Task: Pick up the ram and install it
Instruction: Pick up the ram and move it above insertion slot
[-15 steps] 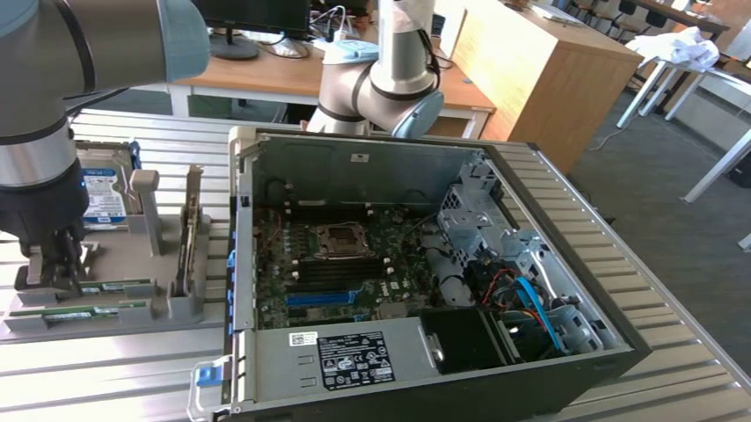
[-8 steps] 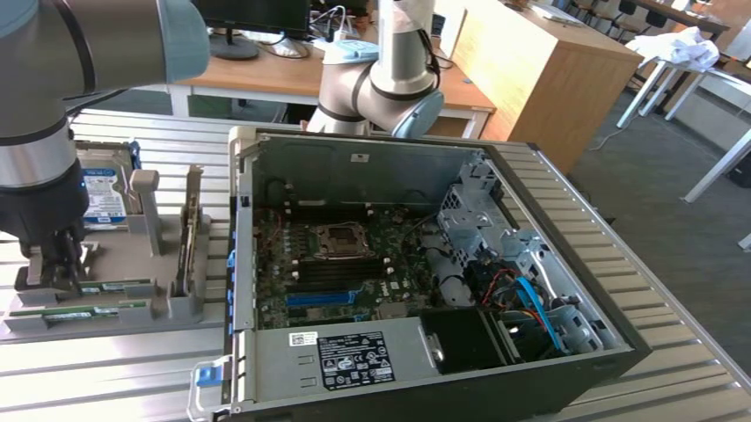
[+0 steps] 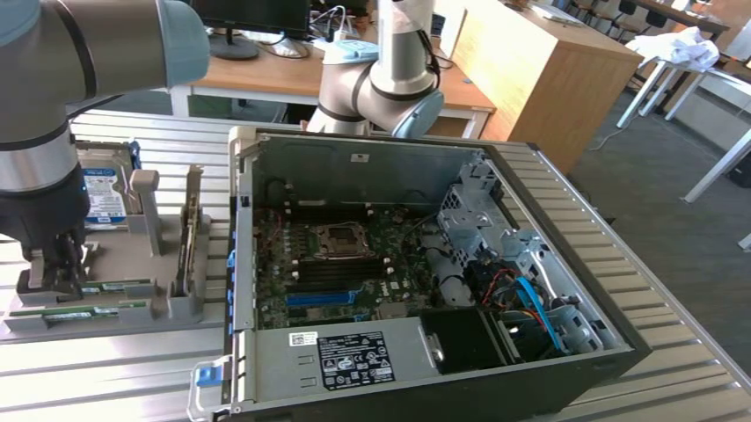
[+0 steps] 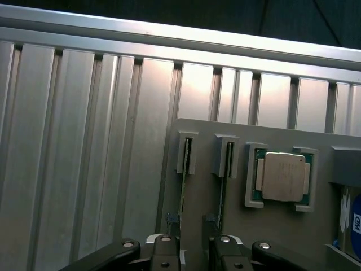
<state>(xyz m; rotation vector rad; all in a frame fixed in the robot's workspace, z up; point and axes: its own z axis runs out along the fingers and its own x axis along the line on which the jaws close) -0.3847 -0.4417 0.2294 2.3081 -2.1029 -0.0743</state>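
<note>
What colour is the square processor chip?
The processor chip is silver with green edges; wrist view shows it best.

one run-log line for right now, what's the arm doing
gripper: open, low over grey slotted holder | thin green ram sticks: two, both on edge in holder | held: nothing

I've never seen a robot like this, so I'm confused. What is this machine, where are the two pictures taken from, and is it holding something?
It is a robot arm with a pincer at its end. One picture comes from a camera standing nearby; the other from a camera on the arm's wrist. On the metal table stand an open computer and a grey holder with two ram sticks. The pincer is open, down at the holder, holding nothing.
</note>
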